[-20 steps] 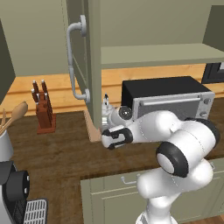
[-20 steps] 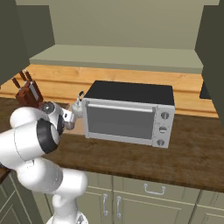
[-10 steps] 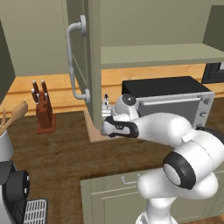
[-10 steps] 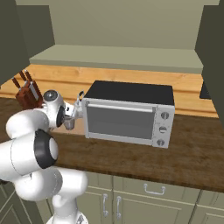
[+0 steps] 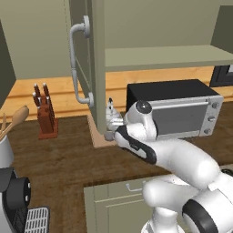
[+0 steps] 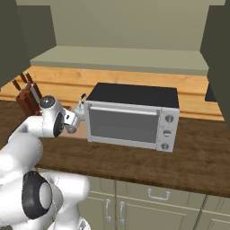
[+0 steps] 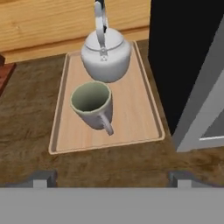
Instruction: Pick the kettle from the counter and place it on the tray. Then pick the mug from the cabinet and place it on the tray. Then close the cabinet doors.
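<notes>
I'm looking at a kitchen with a dark wood counter [image 7: 26, 131], an oven [image 6: 130, 117] standing on it and a knife block [image 5: 45, 113] off to the left. On the tray [image 7: 131, 118], just left of the oven, the kettle [image 7: 106, 54] sits at the far end and the mug [image 7: 92, 105] right in front of it, upright, handle toward me and both almost touching. My gripper [image 7: 109, 177] hangs wide open and empty above the tray's near edge, and a cabinet door [image 5: 84, 59] stands open over the tray.
</notes>
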You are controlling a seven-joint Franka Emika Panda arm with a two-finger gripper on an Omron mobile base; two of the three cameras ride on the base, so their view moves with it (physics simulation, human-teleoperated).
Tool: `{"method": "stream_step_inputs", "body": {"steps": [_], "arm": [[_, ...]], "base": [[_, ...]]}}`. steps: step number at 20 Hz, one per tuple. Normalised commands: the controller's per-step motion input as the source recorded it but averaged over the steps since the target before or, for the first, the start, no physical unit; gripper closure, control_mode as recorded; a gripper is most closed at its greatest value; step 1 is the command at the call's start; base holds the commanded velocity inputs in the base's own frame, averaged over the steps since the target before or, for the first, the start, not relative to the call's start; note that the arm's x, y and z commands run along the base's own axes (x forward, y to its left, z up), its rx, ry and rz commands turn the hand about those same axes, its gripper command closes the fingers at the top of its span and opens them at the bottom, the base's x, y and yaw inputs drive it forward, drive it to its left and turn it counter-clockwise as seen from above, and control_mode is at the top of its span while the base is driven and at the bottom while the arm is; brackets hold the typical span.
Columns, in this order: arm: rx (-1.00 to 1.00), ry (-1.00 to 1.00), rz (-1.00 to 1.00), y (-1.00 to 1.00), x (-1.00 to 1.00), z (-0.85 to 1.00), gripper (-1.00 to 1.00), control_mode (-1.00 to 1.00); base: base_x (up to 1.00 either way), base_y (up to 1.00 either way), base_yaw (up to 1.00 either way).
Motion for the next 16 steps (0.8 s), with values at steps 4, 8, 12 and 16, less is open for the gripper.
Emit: {"method": "stream_step_inputs", "body": {"steps": [4, 8, 12, 16], "arm": [[0.07, 0.10, -0.20, -0.61, -0.81, 0.62, -1.00, -1.00], [0.17, 0.16, -0.25, -0.81, -0.70, 0.58, -1.00, -1.00], [0.25, 0.00, -0.23, -1.00, -0.75, 0.28, -1.00, -1.00], [0.24, 0.00, -0.22, -1.00, -0.63, 0.31, -1.00, -1.00]], "base": [[0.00, 0.00, 0.00], [0.00, 0.00, 0.00], [0.00, 0.00, 0.00], [0.00, 0.00, 0.00]]}}
